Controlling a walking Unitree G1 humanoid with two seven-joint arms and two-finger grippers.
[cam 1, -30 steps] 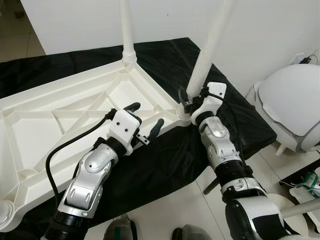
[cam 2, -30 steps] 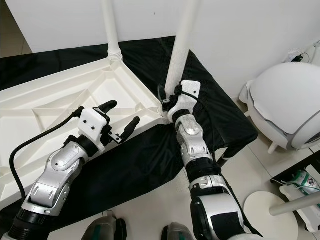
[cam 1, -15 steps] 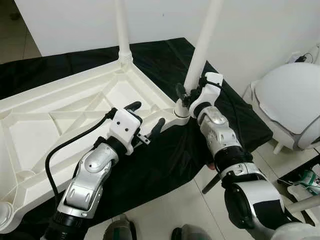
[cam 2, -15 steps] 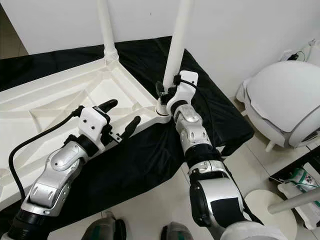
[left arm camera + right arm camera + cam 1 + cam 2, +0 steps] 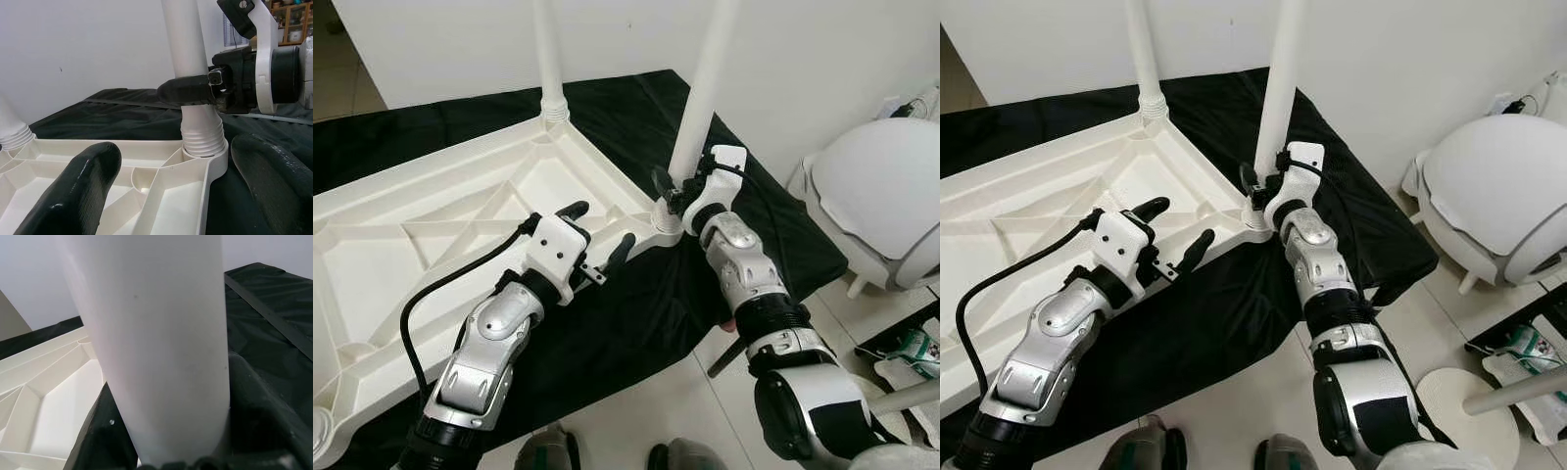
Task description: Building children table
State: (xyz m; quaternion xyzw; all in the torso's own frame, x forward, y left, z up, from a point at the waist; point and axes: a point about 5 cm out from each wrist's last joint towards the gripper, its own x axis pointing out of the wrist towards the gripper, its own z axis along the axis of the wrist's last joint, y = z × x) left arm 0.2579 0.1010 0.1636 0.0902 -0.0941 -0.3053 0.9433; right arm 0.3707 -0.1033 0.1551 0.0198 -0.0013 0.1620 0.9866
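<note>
Standing straighter than a second ago, leg [image 5: 702, 93] now seated in the tabletop [image 5: 431, 230] corner socket, right gripper [image 5: 672, 188] clamped low on it. Left gripper [image 5: 599, 232] wide open, empty, nearby.

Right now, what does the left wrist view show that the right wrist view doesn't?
Left wrist alone: the ribbed corner socket holding the white plastic table leg, the right gripper clamped on it from outside, and the open left gripper's black fingers. Right wrist alone: a close look at that leg between its own fingers. Shared: upturned white ribbed tabletop, black cloth.
</note>
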